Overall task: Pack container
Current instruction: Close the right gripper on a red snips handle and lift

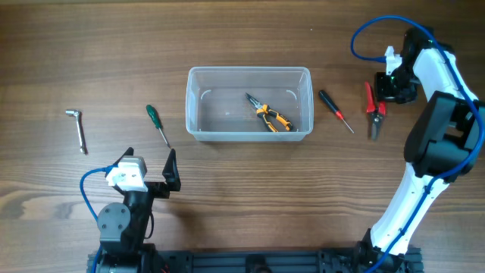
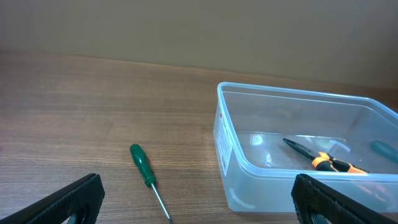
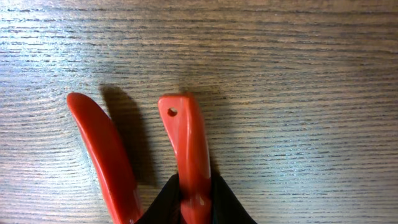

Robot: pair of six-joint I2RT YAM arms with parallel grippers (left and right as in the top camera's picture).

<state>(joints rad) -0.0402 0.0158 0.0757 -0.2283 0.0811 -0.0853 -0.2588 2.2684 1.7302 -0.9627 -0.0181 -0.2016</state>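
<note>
Container: upright, long axis left-right.
Right claw: clamped on red pliers handle.
Left claw: wide, empty.

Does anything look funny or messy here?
Nothing spilled or broken. One odd bit: the right hand pinches only one handle of the red-handled tool; the other handle sticks out to the side.
</note>
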